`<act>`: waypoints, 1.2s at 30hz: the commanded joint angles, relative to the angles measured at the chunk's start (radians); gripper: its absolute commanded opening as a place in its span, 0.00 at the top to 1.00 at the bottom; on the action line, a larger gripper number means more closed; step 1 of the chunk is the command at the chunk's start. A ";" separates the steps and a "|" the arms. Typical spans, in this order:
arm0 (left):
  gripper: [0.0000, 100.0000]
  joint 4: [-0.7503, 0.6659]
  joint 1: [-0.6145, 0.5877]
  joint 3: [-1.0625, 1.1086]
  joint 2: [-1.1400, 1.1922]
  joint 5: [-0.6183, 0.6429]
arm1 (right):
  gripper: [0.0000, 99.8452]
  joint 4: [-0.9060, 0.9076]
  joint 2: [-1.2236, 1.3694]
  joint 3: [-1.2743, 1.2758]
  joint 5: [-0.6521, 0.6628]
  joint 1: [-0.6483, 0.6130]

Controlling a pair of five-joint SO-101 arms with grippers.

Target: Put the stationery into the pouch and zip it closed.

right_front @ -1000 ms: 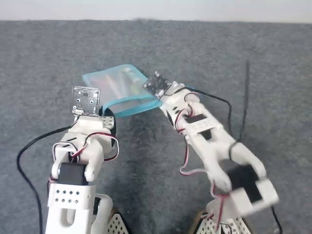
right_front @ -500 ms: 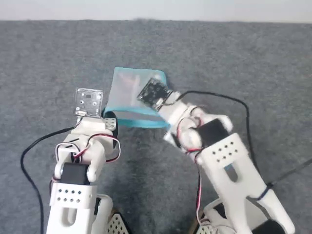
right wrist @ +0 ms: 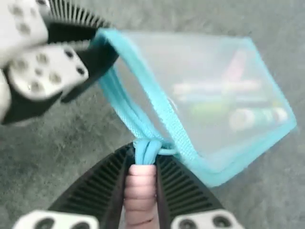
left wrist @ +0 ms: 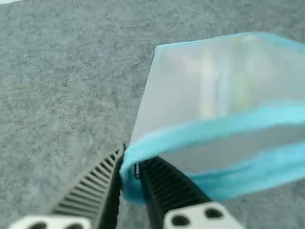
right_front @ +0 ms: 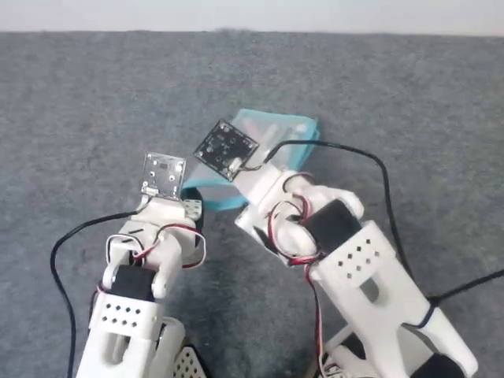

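The pouch is translucent with cyan edging and is held off the grey carpet between both arms. Several pens and markers lie inside it. My left gripper is shut on the cyan edge at one end of the pouch. At the other end of the zip edge, my right gripper is shut on the pink zipper pull and its cyan cord. The right wrist view also has the left gripper clamping the far corner of the pouch. From above, the left gripper sits just beside the pouch's near edge.
Grey carpet covers the table all around, with open room to the left and far side. Black cables trail off the right arm, and another cable loops beside the left arm.
The pouch has swung from the left to the middle. The right arm has turned and pulled in closer, and the left arm has shifted slightly right.
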 commanded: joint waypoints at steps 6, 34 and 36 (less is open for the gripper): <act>0.99 -0.158 0.023 -0.056 0.241 0.006 | 0.99 0.051 -0.065 -0.144 0.034 -0.219; 0.99 -0.236 -0.089 -0.173 0.485 0.064 | 0.99 0.259 -0.176 -0.344 0.103 -0.354; 0.99 -0.222 -0.149 -0.199 0.485 0.083 | 0.99 0.240 -0.182 -0.272 0.104 -0.277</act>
